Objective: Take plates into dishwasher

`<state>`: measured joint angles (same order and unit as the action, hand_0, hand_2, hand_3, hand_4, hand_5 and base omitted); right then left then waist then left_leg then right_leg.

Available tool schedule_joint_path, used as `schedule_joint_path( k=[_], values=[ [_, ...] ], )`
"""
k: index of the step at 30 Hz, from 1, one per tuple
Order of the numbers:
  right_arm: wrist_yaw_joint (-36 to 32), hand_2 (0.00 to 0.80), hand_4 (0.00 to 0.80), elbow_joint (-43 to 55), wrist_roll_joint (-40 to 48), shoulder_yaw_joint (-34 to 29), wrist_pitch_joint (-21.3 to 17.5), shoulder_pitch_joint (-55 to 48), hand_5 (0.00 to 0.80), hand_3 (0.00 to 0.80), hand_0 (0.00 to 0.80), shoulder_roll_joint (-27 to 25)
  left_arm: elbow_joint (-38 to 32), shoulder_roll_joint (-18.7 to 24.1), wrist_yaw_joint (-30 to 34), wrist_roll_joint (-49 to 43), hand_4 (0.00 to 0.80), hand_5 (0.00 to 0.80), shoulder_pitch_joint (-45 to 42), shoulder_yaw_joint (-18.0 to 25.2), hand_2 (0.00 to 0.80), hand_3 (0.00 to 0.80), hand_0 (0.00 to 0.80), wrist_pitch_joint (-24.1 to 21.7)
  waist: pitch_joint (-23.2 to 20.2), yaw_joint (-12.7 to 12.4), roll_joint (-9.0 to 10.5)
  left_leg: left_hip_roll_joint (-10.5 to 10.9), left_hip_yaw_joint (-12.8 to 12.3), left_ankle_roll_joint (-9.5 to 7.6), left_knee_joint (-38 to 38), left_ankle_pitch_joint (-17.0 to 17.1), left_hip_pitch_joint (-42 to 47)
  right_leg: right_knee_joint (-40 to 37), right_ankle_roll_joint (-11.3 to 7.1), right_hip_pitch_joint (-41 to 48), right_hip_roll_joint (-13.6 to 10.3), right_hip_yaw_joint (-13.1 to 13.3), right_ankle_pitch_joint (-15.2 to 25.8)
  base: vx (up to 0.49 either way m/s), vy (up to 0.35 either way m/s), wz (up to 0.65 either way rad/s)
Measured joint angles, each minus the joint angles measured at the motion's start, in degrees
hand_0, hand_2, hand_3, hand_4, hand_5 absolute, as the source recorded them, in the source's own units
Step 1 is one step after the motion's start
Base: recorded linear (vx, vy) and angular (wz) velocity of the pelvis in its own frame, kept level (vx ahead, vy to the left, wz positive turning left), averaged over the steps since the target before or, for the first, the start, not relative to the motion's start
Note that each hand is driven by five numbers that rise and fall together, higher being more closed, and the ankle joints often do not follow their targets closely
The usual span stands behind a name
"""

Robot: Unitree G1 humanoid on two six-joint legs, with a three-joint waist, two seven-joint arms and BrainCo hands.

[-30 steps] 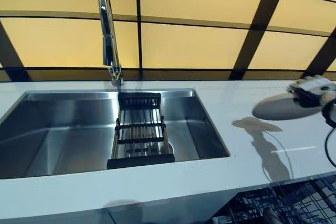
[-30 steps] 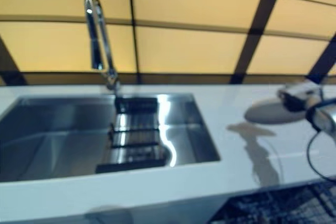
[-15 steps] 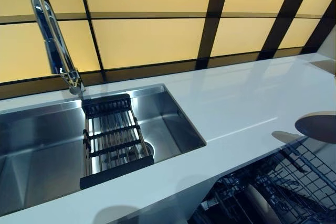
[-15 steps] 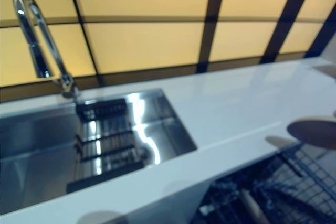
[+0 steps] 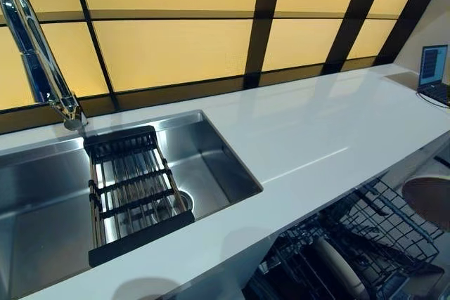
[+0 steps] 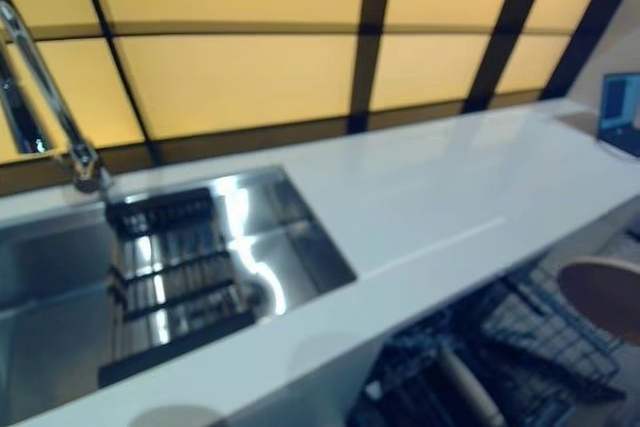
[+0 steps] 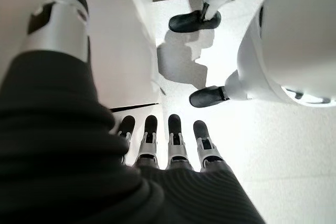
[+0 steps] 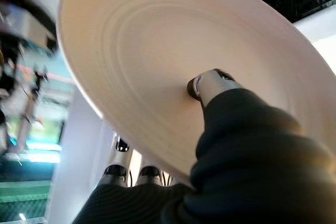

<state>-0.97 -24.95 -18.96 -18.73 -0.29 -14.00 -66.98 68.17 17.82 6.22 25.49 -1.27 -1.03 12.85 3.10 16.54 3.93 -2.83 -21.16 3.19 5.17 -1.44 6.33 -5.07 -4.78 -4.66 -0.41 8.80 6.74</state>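
Right hand (image 8: pixel 220 129) pinches plate (image 8: pixel 157 66), seemingly above rack (image 5: pixel 380 230); left hand (image 7: pixel 163 145) relaxed.

white counter (image 5: pixel 330 131) | inset steel sink (image 5: pixel 42 194) | laptop (image 5: pixel 432 72) at far right end

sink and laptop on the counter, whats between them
Nothing: between the sink and the laptop the white counter is bare, as both eye views show.
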Motion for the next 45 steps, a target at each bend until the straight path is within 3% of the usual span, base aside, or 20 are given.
schedule_joint_path(
  k=[21, 30, 45],
  values=[
    [-1.0, 0.8, 0.8, 0.5, 3.2, 4.2, 4.8, 1.0, 0.8, 0.8, 0.8, 12.3, -1.4, -1.4, 0.0, 0.0, 0.0, 0.0, 0.1, 0.0, 0.0, 0.0, 0.0, 0.3, 1.6, 0.0, -2.45, -0.2, -1.0, 0.01, 0.0, -0.1, 0.0, 0.0, -0.31, -0.7, -0.1, 0.0, 0.3, -0.001, 0.0, -0.02],
    [2.3, 0.8, 0.8, 0.5, 3.9, 8.5, 7.0, 4.3, 0.8, 0.8, 0.8, 14.5, -1.6, -1.7, 0.0, 0.0, 0.0, 0.0, -0.3, -0.1, 0.0, 0.0, 0.0, 0.3, 1.7, -0.2, -3.14, -0.3, -0.9, 0.02, 0.0, -0.1, 0.1, 0.0, -0.3, -0.6, -0.4, -1.5, 0.4, 0.0, 0.0, 0.0],
    [6.6, 0.8, 0.8, -2.8, 6.6, 13.1, 9.5, 11.0, 0.8, 0.8, 0.8, 14.7, -3.0, -1.8, 0.6, -0.1, 0.0, 0.0, -0.9, -2.5, 0.0, 0.0, 0.0, 0.2, 2.4, -2.2, -7.12, -0.2, -0.3, -0.07, -0.1, 0.0, -0.2, -0.1, -0.27, -0.7, -1.0, -3.3, 0.4, -0.003, -0.002, 0.01]
  ],
)
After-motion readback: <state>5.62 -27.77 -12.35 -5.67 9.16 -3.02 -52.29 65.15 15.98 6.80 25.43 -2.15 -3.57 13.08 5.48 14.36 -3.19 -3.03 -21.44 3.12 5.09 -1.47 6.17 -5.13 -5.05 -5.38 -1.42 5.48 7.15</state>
